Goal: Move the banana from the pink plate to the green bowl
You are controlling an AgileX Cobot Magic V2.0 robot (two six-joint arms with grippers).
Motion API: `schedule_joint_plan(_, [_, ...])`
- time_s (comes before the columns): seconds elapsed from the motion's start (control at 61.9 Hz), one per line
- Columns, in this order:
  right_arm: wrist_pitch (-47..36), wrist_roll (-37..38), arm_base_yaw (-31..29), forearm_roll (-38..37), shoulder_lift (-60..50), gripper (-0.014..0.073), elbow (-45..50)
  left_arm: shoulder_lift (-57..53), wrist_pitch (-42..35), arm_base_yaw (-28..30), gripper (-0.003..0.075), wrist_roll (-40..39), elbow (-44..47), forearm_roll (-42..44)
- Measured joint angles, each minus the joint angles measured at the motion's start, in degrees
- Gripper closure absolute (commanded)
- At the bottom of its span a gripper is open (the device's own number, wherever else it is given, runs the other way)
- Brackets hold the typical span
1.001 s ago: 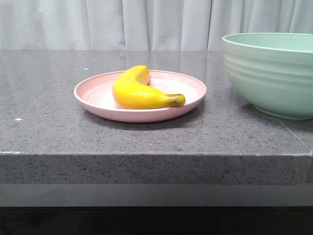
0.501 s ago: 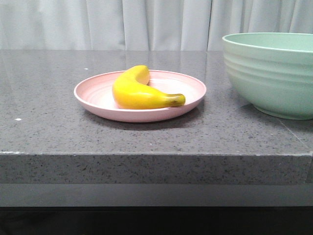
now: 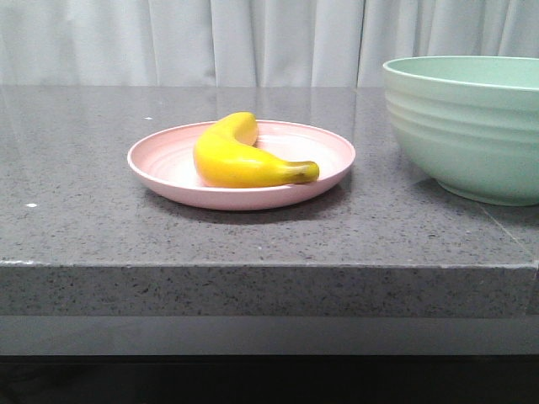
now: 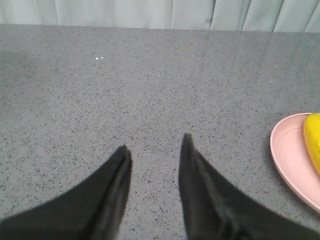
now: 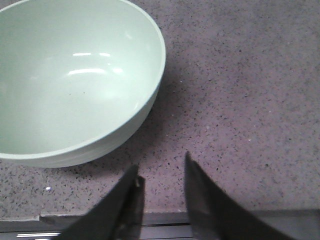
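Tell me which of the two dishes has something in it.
The pink plate: the banana lies on it. The green bowl to its right is deeper, and its inside shows nothing in it.

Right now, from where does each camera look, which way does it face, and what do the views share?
Front view: low, facing forward across the table; banana on the pink plate, green bowl on the right; no arm shows.
Left wrist view: above bare table, open left pincer; shares the plate's edge and the banana with the front view.
Right wrist view: looks down into the empty bowl, open right pincer; shares the bowl with the front view.
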Motion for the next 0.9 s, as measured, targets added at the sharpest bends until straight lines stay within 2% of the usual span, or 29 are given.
schedule_joint_plan(0.048, [0.00,0.00,0.00,-0.09,0.00,0.0066,0.00,0.49,0.00,0.00,0.0208,0.00,0.00,0.00])
schedule_joint_plan(0.113, [0.09,0.00,0.00,-0.22,0.00,0.0029,0.00,1.33,0.00,0.00,0.0206,0.00,0.00,0.00])
schedule_joint_plan(0.372, [0.76,0.00,0.00,-0.22,0.00,0.0036,0.71,4.39,0.00,0.00,0.0206,0.00,-0.11,-0.25])
schedule_joint_plan(0.565, [0.99,0.00,0.00,-0.22,0.00,0.0036,0.71,7.88,0.00,-1.22,0.0206,1.23,-3.04,-5.01])
schedule_joint_plan(0.905, [0.99,0.00,0.00,-0.22,0.00,0.0036,0.71,16.43,-1.42,-14.19,0.0206,4.52,-8.97,-8.00])
